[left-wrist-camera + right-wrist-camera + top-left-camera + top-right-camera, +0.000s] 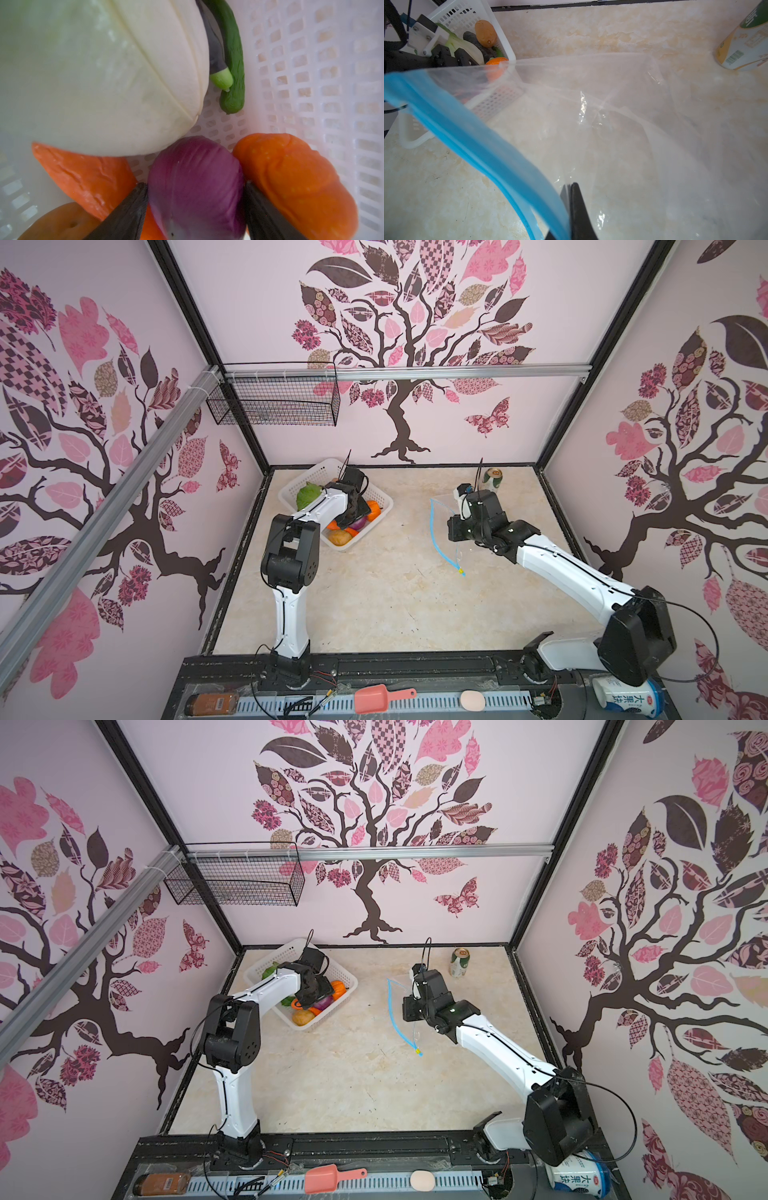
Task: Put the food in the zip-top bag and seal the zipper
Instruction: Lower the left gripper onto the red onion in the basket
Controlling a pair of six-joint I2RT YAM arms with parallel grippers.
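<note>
The food lies in a white perforated basket (320,468) at the back left. In the left wrist view I see the napa cabbage (104,72), carrot (87,176), pumpkin (295,182), a potato (60,224), the eggplant (214,47) and the purple onion (195,166). My left gripper (195,185) is down in the basket. It is open, with a dark finger close against each side of the onion. My right gripper (571,185) is shut on the zip-top bag (633,124) beside its blue zipper (467,128), holding the mouth lifted. The slider tab (461,571) hangs low.
A green-white drink can (492,480) stands at the back right, just behind the right arm. A green cucumber (232,62) lies beside the eggplant. A black wire basket (274,402) hangs on the back wall. The front ledge holds a pink scoop (374,697) and a brown bottle (210,703).
</note>
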